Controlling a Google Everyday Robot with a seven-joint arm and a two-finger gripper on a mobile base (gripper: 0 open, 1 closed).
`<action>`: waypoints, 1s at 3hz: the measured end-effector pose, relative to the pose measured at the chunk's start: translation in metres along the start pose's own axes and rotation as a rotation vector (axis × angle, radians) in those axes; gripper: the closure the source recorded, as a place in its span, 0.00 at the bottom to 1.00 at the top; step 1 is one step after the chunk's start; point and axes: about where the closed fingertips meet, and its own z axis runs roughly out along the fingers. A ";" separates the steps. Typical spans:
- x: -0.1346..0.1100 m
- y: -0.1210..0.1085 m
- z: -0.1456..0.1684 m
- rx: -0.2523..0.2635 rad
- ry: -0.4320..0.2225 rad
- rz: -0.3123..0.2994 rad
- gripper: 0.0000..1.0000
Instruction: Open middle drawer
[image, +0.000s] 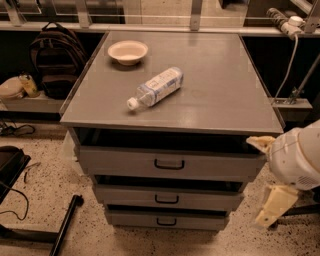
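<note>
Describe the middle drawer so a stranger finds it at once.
Find the grey cabinet with a bottle on top. Of its three drawers, the middle drawer has the medium-height front, below the taller one and above the thinnest. The gripper hangs to its right.

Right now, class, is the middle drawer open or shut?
Shut: the middle drawer sits fully pushed in; the gripper hangs right of the cabinet, off the drawer's handle.

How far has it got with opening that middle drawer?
Nothing looks done yet: the middle drawer sits pushed in, and its handle is untouched. In hand: the gripper hangs at the picture's right, beside the cabinet, about level with the drawers. Left: reach the handle, grip it and pull the drawer out.
</note>
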 end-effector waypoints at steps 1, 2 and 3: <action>0.022 0.015 0.045 -0.025 -0.037 0.015 0.00; 0.022 0.015 0.046 -0.025 -0.037 0.015 0.00; 0.035 0.023 0.072 -0.033 -0.008 -0.021 0.00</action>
